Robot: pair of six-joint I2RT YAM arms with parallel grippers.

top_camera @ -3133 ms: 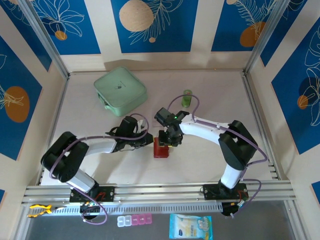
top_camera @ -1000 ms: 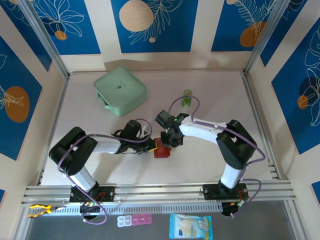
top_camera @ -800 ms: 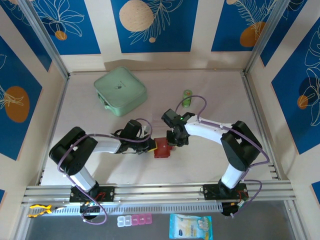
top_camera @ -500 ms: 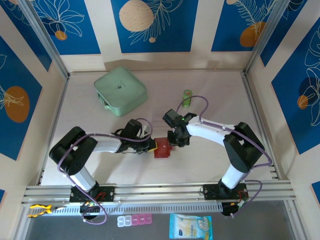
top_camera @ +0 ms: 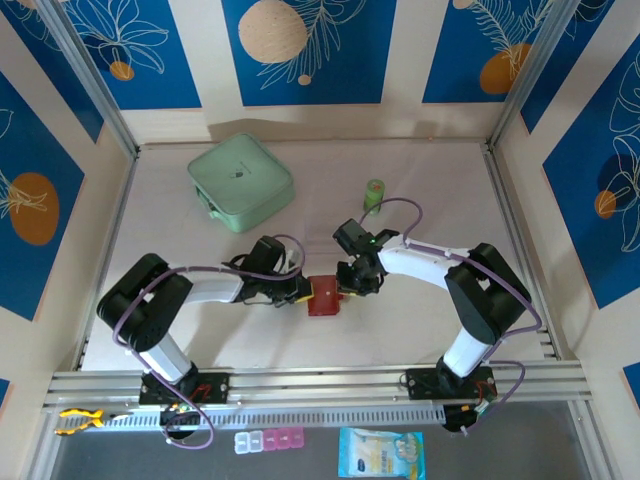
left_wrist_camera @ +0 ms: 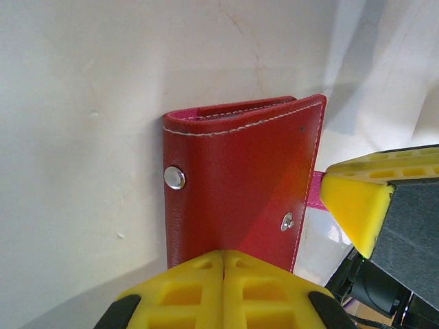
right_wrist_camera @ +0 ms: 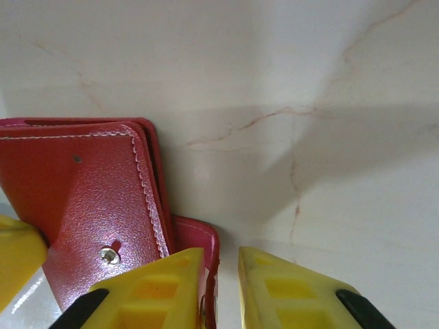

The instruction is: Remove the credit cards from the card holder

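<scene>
red card holder [left_wrist_camera: 233,178], white stitching, silver snaps

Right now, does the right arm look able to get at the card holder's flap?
Probably yes. The right tool sits beside the card holder, jaws slightly apart, nothing between it and the flap. The shut left tool is at the holder's opposite side, gripping its edge.

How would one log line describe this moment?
left gripper: shut on wallet | right gripper: slightly open beside strap
</scene>
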